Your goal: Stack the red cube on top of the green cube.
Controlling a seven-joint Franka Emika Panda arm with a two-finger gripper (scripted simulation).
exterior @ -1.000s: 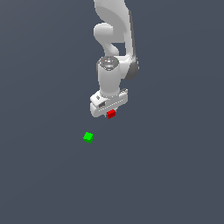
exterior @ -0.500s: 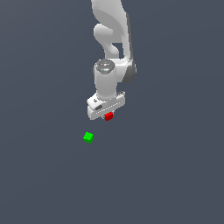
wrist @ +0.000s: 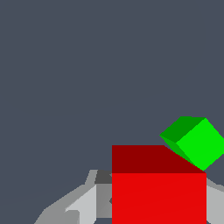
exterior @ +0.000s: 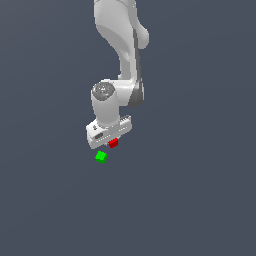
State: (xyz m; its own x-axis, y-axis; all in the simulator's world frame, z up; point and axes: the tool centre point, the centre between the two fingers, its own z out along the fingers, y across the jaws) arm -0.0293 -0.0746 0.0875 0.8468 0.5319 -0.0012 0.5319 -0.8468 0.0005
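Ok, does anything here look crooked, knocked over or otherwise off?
Nothing is damaged or spilled. One small thing: in the wrist view the green cube sits turned at an angle to the red cube held in the end effector, so their edges don't line up yet.

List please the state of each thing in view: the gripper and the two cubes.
Gripper: shut on the red cube.
Red cube: held between the fingers, not yet on the green cube.
Green cube: free, nothing on top, turned at an angle to the red cube.
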